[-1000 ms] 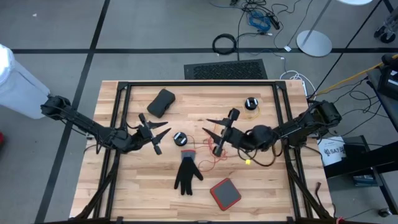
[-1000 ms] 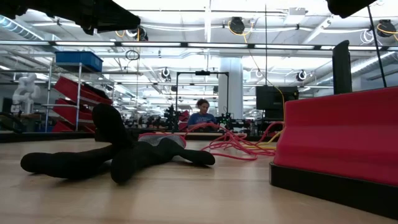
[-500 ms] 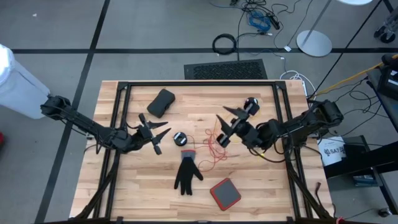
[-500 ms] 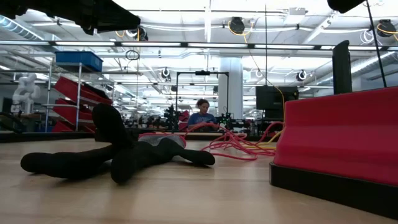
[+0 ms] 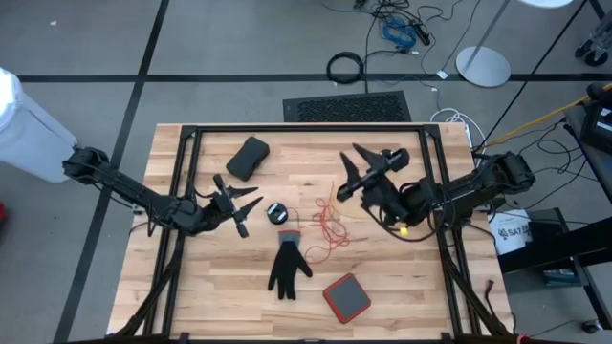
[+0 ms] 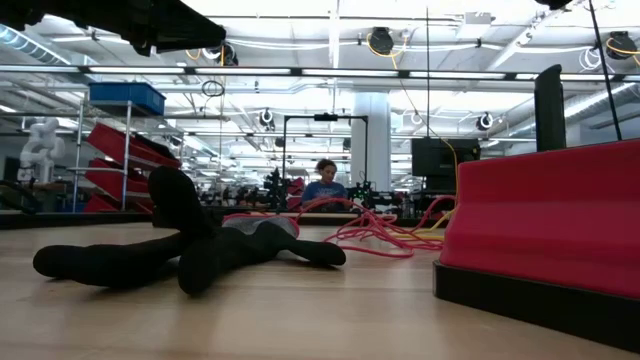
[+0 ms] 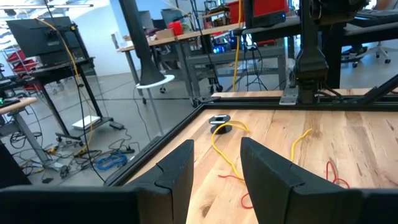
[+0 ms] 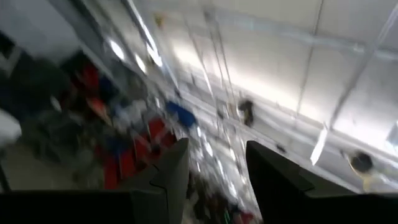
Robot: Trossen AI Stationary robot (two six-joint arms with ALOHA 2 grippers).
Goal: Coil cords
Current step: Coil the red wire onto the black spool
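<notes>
The right gripper (image 5: 360, 172) hangs spread and empty above the cords (image 5: 330, 222), a loose tangle mid-table beside the glove (image 5: 288, 265). The left gripper (image 5: 241, 206) waits released near one puck (image 5: 277, 212). No coil started (judging so): next needs a grasp. The strands mostly run across the table.

Floor (image 5: 239, 43): grey, crossed by dark lines; a coiled black cable ring (image 5: 345, 68), a blue cable bundle (image 5: 397, 32) and a round white stand base (image 5: 482, 65) lie on it. Black vented mat (image 5: 347, 107) — just beyond the wooden table (image 5: 220, 277). Room behind, low view: open hall, white ceiling with pipes and hanging lamps (image 6: 380, 40), a white pillar (image 6: 368, 135), shelving with a blue bin (image 6: 125, 97) — and a seated person (image 6: 324, 183) far off.
</notes>
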